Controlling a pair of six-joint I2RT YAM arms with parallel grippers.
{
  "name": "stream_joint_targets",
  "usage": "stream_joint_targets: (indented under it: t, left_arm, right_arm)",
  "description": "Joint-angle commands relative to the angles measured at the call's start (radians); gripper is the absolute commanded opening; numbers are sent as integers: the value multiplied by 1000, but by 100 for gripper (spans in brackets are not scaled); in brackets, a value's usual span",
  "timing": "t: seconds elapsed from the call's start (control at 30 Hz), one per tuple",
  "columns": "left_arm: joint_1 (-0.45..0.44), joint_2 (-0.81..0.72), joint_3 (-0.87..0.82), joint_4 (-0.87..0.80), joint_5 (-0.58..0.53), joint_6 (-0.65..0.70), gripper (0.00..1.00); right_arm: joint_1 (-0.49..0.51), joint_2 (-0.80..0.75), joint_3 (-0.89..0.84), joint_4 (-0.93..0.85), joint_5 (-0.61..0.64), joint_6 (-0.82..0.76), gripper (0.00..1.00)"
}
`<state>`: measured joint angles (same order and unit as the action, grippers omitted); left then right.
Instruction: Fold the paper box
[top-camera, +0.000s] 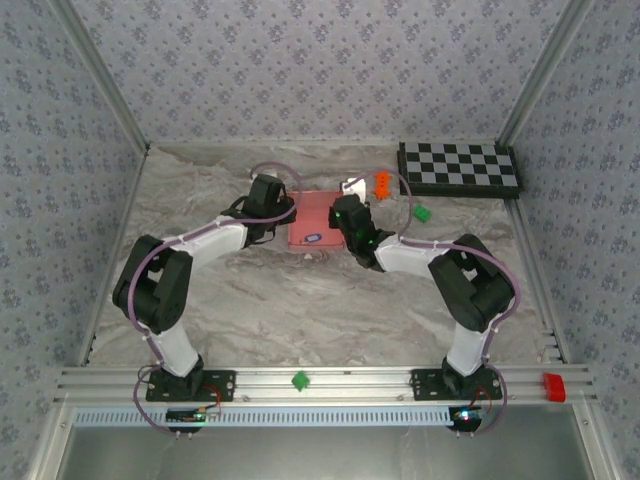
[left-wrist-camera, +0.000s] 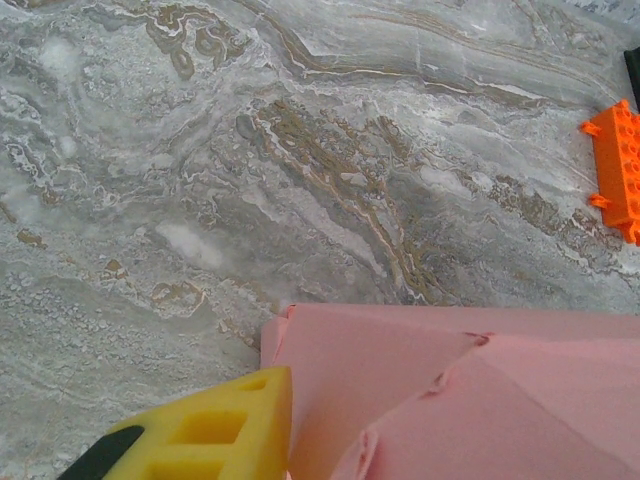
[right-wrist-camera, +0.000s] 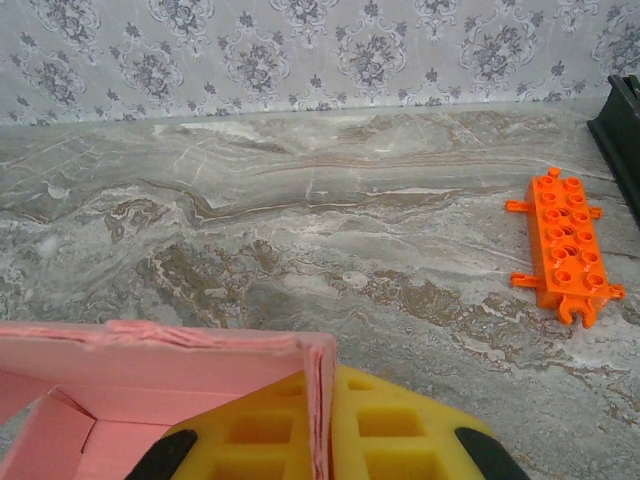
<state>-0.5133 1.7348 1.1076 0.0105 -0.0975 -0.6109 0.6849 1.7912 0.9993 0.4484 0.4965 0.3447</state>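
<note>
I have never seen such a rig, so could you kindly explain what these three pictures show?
A left arm and a right arm are bolted at the near edge of a marble-patterned table. One picture looks down from above and behind; the other two come from a camera on each wrist. A pink paper box lies mid-table; an orange brick, a green piece and a checkerboard sit to its right. The right tool pinches one raised wall of the box. The left tool is at the box's left edge; whether it grips, I cannot tell.
</note>
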Motion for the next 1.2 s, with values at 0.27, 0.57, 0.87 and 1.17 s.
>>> stream_joint_targets:
  t: [0.27, 0.57, 0.87, 1.17]
  left_arm:
    - [-28, -50, 6, -10, -16, -88, 32]
    - [-39, -47, -18, -9, -35, -139, 30]
    - [-55, -62, -51, 17, -59, -187, 30]
    - [-75, -63, -46, -2, -100, -227, 31]
  right_arm:
    - [31, -4, -9, 4, 74, 41, 9]
    - [42, -4, -19, 19, 86, 49, 9]
    - [59, -3, -29, 30, 116, 70, 9]
    - [78, -4, -42, 44, 155, 78, 9]
